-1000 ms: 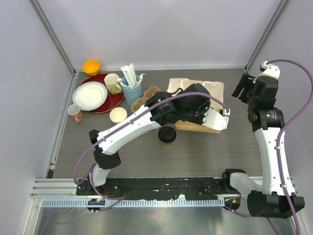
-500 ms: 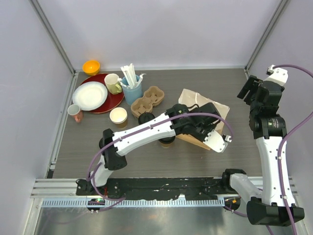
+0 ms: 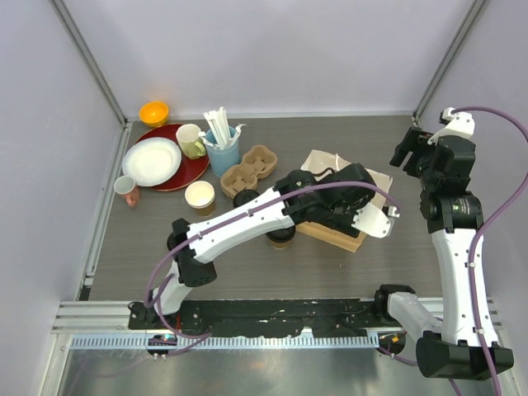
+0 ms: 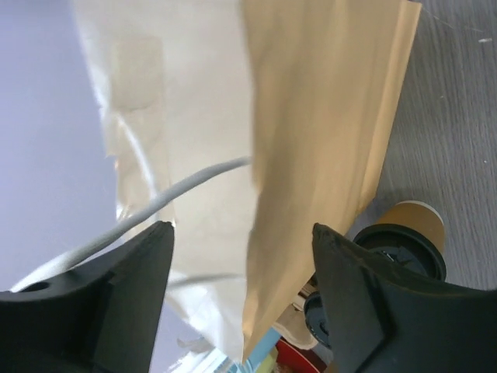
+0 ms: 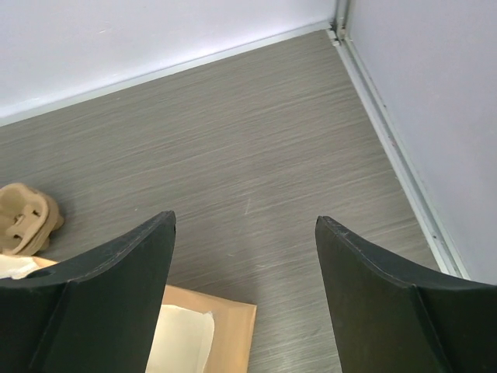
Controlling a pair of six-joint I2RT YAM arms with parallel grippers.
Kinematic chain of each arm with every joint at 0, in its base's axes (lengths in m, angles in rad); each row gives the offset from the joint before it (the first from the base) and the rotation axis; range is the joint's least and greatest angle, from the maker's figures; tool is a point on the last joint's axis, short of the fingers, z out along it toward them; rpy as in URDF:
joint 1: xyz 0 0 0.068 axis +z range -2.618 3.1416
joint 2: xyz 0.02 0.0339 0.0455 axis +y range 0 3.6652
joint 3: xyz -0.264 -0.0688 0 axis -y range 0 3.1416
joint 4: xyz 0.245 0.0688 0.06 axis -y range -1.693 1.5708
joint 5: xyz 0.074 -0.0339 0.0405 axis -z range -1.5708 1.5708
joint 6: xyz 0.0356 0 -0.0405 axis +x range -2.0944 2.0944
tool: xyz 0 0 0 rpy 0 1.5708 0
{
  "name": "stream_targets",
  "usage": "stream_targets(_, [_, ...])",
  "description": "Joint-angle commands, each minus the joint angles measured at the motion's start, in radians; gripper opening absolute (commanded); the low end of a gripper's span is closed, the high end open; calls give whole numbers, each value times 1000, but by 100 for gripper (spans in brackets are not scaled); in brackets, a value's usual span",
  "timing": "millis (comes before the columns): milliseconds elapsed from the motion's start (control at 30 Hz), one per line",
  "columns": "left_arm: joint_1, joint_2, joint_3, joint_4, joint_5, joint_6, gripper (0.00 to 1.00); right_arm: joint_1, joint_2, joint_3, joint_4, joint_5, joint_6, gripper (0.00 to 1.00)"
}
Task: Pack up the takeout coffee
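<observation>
From above, we are counting two small brown kraft paper cups with round black plastic lids. The first lidded cup (image 3: 246, 200) is standing just beside the moulded pulp carrier (image 3: 247, 169). The second lidded cup (image 3: 282, 238) is peeking out from under the left arm (image 3: 239, 221), near the open brown paper bag (image 3: 334, 235). One unlidded kraft cup (image 3: 200, 195) is standing further left.

In the left wrist view, the left gripper (image 4: 241, 229) is holding its fingers apart at the bag, gripping nothing.

In the right wrist view, the right gripper (image 5: 245, 221) is gaping above the grey wood-grain table (image 5: 256, 116), clamping nothing.
</observation>
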Motion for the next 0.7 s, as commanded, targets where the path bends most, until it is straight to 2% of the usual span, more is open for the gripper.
stream_targets(0, [-4,-50,107,-31,-68,-112,80,0,-1,62,65,-100,6,78])
stream_targets(167, [-4,-73,230,-132,-16,-194,89,0,27,82,71,-142,19,78])
stream_targets(400, [42,-134,333,-241,13,-360,91,0,36,88,77,-142,21,78])
stream_targets(500, [120,-188,309,-253,24,-423,92,0,39,86,91,-180,19,78])
stream_targets(567, [212,-237,267,-246,71,-507,92,0,48,83,96,-189,19,78])
stream_targets(667, [344,-294,134,-215,133,-593,88,0,63,77,111,-209,30,78])
